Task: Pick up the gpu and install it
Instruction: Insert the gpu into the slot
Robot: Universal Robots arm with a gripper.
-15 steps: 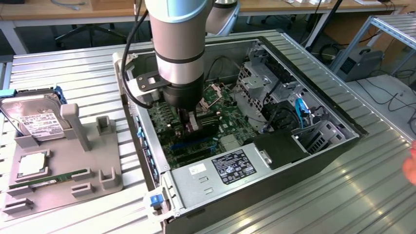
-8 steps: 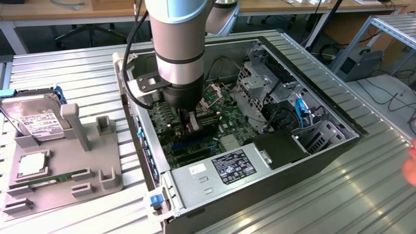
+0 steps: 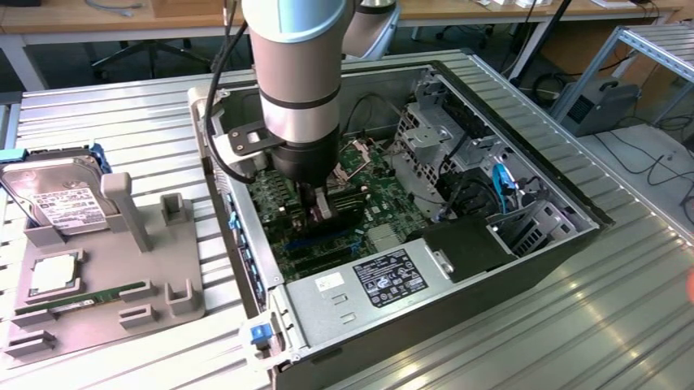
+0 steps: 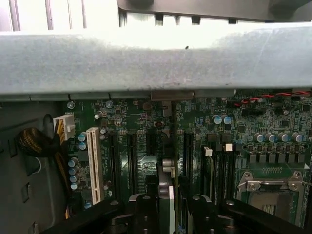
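My gripper (image 3: 323, 210) reaches down inside the open computer case (image 3: 542, 244), just above the green motherboard (image 3: 375, 203). It is shut on the gpu (image 3: 344, 216), which shows as a dark thin card under the fingers. In the wrist view the gpu (image 4: 166, 181) is seen edge-on, upright between the two black fingers (image 4: 142, 210) of the gripper (image 4: 168, 207). Its lower edge hangs over the row of long black expansion slots (image 4: 130, 161) on the motherboard (image 4: 234, 131). Whether the card touches a slot is hidden.
A white slot (image 4: 94, 165) and the empty processor socket (image 4: 270, 187) flank the black slots. The case's grey wall (image 4: 156, 58) stands close by. In the exterior view's left, a grey fixture (image 3: 162, 268) holds a hard drive (image 3: 60, 203) and a memory stick (image 3: 93, 296). The power supply (image 3: 369, 284) fills the case's near end.
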